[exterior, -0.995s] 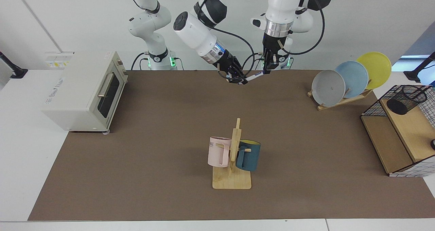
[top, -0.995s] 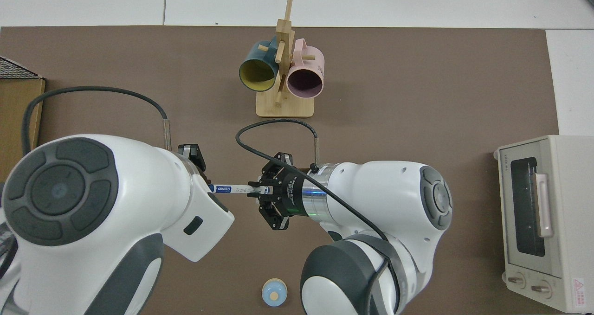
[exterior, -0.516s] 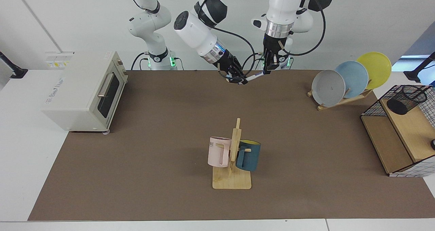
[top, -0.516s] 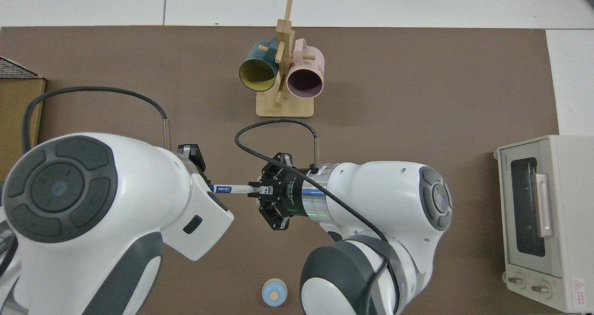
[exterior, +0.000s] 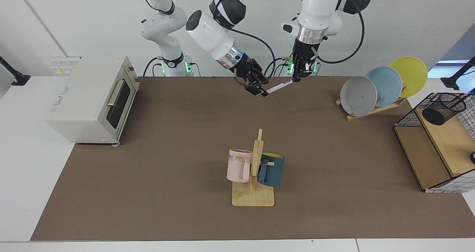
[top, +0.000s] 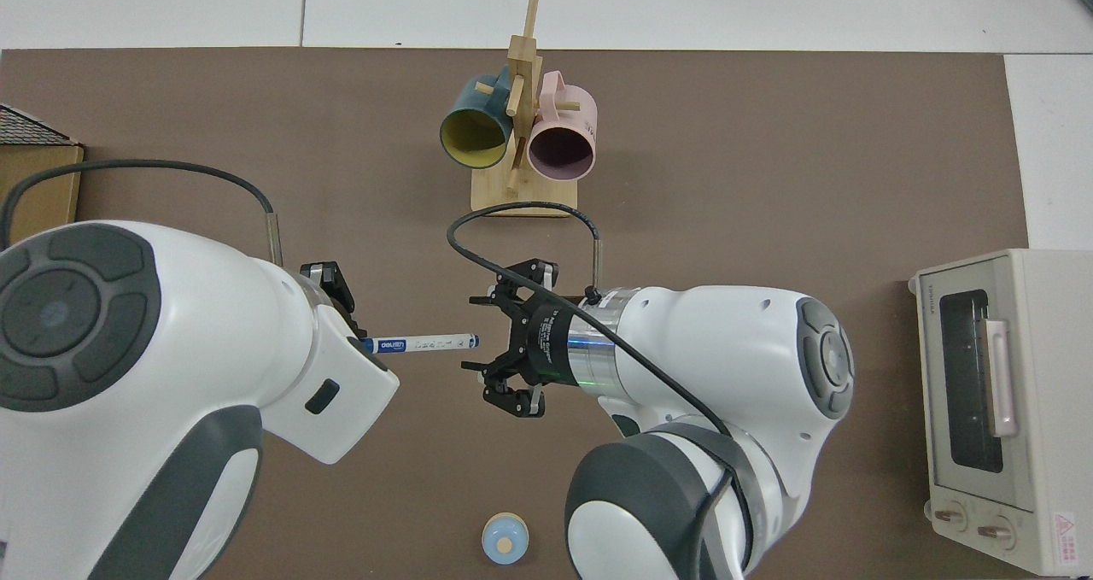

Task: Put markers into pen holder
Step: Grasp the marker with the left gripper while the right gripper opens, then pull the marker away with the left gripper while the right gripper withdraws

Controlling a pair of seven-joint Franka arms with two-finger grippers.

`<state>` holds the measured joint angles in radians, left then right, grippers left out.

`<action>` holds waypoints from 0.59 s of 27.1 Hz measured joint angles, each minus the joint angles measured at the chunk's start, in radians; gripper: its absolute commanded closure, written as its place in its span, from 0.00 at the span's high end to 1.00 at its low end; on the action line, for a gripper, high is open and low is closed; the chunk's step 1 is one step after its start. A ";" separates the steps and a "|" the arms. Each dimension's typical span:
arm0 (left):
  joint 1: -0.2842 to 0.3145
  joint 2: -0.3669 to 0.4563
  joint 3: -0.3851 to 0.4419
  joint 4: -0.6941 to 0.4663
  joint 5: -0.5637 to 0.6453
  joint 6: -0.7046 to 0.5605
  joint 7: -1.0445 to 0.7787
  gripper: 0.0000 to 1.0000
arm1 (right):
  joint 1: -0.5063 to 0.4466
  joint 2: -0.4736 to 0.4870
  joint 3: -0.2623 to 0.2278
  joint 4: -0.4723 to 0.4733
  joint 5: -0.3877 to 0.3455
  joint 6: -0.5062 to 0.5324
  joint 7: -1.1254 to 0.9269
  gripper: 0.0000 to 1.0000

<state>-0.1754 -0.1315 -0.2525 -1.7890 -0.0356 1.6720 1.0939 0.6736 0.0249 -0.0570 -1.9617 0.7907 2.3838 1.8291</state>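
Observation:
The marker [exterior: 280, 85], white with a blue cap, hangs slanted above the far edge of the brown mat. My left gripper [exterior: 298, 77] points down and is shut on its capped end. In the top view the marker [top: 423, 342] lies level, and its cap end runs under the left arm's body, which hides that gripper. My right gripper [exterior: 258, 88] [top: 488, 349] is open, with its fingers spread wide. The marker's bare tip sits just at their mouth, untouched. The pen holder [exterior: 445, 109], a black mesh cup, sits on the wire rack's top shelf at the far right.
A wooden mug tree [exterior: 254, 170] with a pink and a blue mug stands mid-mat. A toaster oven [exterior: 92, 100] sits at the left. A plate rack [exterior: 382, 87] holds three plates near the wire rack [exterior: 434, 151]. A small blue round object [top: 504, 540] lies between the arm bases.
My right gripper has opened, let go of the marker and drawn back a little. My left gripper keeps the marker and has shifted it away from the right gripper.

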 measured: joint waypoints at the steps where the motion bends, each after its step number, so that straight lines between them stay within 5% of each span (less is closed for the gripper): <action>1: 0.000 0.000 0.002 0.000 0.002 -0.002 -0.002 0.00 | 0.000 -0.001 0.000 0.000 0.000 0.000 0.000 0.99; 5: 0.001 0.000 0.053 -0.001 0.017 -0.020 -0.010 0.00 | 0.000 -0.002 -0.002 0.000 -0.045 -0.012 0.000 0.99; 10: 0.006 0.001 0.174 -0.007 0.050 -0.022 0.012 0.00 | -0.023 -0.004 -0.005 0.001 -0.219 -0.093 -0.037 0.99; 16: 0.014 0.002 0.270 -0.009 0.153 -0.021 0.047 0.00 | -0.100 -0.011 -0.007 0.001 -0.352 -0.251 -0.344 0.99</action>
<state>-0.1612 -0.1294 0.0174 -1.7982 0.1177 1.6507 1.1407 0.5732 0.0141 -0.0639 -1.9609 0.4385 2.1327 1.4851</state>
